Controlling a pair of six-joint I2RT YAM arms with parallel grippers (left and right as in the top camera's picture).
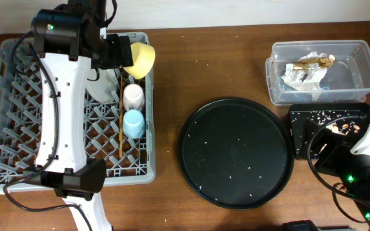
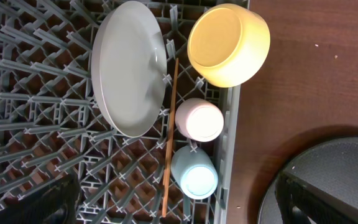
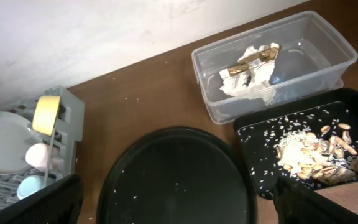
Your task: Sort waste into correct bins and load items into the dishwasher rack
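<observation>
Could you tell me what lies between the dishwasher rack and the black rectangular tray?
The large round black tray fills that stretch, as the overhead view shows.

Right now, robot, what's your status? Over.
Left fingers open, right fingers open, both empty. Plate, yellow bowl, pink cup, blue cup in rack; tissue and wrapper in clear tub, scraps in black tray. Only crumbs on round tray; nothing blocking.
</observation>
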